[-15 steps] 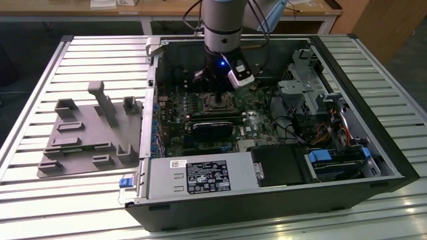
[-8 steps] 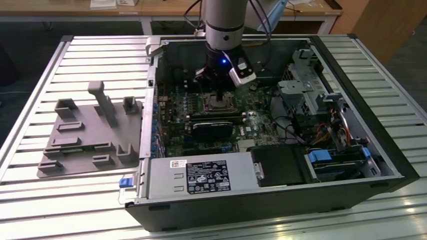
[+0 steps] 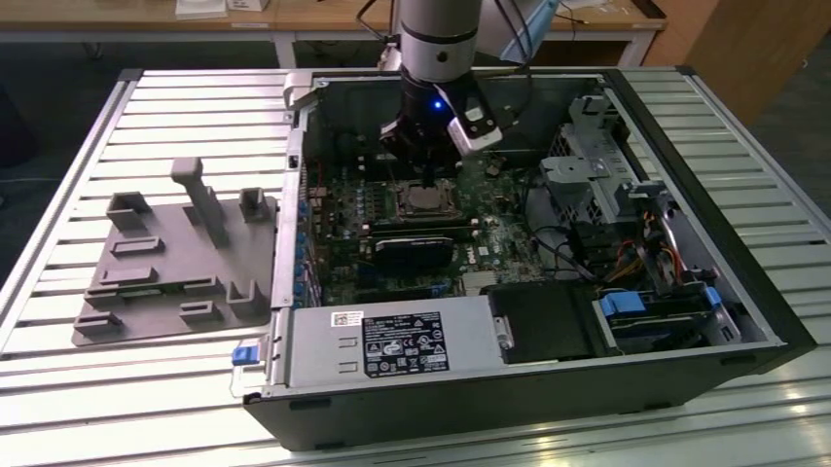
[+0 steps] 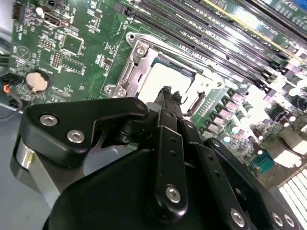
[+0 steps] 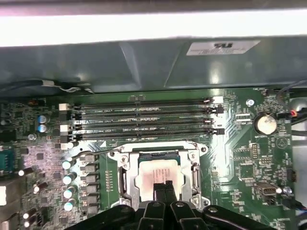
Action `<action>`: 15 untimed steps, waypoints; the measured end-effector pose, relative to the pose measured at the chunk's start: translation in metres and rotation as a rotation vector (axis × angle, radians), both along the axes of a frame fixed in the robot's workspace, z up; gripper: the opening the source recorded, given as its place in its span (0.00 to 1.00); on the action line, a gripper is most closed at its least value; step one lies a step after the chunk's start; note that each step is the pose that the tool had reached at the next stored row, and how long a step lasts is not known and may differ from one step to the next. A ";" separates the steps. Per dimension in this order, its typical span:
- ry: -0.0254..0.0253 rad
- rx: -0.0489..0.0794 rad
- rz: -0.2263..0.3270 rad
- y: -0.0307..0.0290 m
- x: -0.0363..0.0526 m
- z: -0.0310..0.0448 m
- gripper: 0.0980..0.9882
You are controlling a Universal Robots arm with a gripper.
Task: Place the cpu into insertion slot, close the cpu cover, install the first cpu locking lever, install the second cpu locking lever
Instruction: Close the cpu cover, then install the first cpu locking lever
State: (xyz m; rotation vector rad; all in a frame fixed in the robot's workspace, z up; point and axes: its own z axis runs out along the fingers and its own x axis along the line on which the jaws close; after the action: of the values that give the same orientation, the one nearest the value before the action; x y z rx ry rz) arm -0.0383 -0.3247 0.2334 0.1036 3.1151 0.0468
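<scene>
The cpu (image 3: 422, 202) (image 4: 154, 79) (image 5: 154, 175), a pale square chip, lies flat in the insertion slot (image 5: 159, 156) on the green board inside the open computer case. The silvery cpu cover (image 4: 125, 72) (image 5: 123, 175) lies as a frame around the chip. A thin wire lever (image 5: 96, 154) runs along the socket's side nearest the memory slots. My gripper (image 3: 425, 183) (image 4: 168, 92) (image 5: 163, 186) hangs straight over the socket. Its black fingers are shut together with nothing between them, and their tips are at the chip's edge, touching or just above it.
Long black memory slots (image 5: 144, 120) run beside the socket, with the case wall (image 5: 144, 62) behind them. Capacitors (image 5: 69, 177) and a coin battery (image 5: 264, 123) flank the socket. A power supply (image 3: 389, 345) and drive bays (image 3: 649, 311) crowd the case. A grey fixture plate (image 3: 169, 263) lies on the exterior view's left.
</scene>
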 end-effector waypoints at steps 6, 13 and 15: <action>0.0000 0.000 0.000 0.0000 0.0000 0.0105 0.01; 0.0000 0.000 0.000 0.0000 0.0000 0.0113 0.01; 0.0001 0.000 0.000 0.0000 0.0000 0.0114 0.01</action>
State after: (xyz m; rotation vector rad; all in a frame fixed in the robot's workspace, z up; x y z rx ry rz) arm -0.0383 -0.3247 0.2448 0.1036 3.1151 0.0467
